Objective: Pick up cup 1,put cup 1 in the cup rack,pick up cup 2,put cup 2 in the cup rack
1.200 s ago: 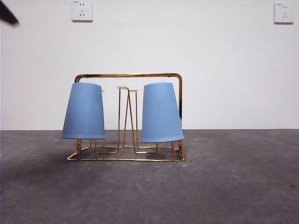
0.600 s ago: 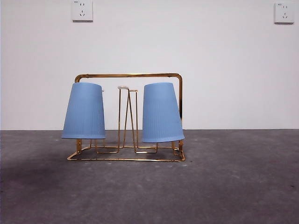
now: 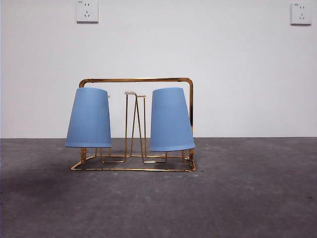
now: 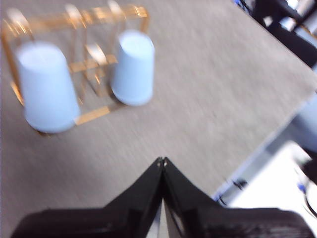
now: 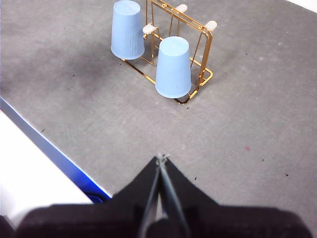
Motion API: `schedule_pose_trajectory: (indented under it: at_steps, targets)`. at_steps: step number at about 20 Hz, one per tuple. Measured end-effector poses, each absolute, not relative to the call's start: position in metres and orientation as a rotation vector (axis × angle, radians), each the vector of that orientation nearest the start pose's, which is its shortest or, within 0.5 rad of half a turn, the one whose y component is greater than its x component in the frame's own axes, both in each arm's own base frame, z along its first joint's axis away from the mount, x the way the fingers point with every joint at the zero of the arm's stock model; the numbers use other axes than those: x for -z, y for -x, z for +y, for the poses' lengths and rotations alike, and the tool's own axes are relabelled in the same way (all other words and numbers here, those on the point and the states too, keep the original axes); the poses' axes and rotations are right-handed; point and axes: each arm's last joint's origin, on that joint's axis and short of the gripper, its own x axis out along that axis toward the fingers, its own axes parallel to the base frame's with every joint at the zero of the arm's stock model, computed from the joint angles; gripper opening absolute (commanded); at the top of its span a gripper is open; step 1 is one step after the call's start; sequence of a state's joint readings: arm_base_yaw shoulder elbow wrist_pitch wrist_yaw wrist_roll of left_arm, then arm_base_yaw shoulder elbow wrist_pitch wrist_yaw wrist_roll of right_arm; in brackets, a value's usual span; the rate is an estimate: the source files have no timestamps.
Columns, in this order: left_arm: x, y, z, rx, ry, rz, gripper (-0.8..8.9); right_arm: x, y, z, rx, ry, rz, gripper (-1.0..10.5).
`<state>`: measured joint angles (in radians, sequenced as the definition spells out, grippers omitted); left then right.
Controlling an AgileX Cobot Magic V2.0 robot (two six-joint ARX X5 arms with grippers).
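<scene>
Nearest in the front view is the gray table (image 3: 237, 198). Neither arm shows in this view.

A little farther back stands the cup rack (image 3: 136, 80), made of shiny gold wire. Two blue cups sit on it upside down. One blue cup (image 3: 89, 118) is on the left end of the rack. The other blue cup (image 3: 171, 119) is on the right end, and it leans a bit. Between them two thin prongs (image 3: 134, 124) stick up with nothing on them.

Behind the rack is a white wall with two sockets, one socket (image 3: 86, 11) above the left cup and one socket (image 3: 301, 13) by the top right corner.

The left gripper (image 4: 162, 161) is pinched closed with nothing in it, well away from the rack. The right gripper (image 5: 162, 157) is pinched closed too, holding nothing, and it is also well away from the rack.
</scene>
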<state>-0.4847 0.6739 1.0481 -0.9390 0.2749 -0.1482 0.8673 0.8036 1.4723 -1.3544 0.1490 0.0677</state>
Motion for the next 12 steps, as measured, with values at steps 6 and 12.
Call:
schedule_pose_trajectory:
  at_steps: [6, 12]
  targets:
    - [-0.370, -0.099, -0.055, 0.544, -0.013, 0.485, -0.01, -0.431, -0.046, 0.048, -0.667, 0.278, 0.634, 0.0]
    - [-0.400, -0.090, -0.027, 0.339, -0.152, -0.030, -0.01, -0.431, -0.046, 0.048, -0.667, 0.277, 0.634, 0.0]
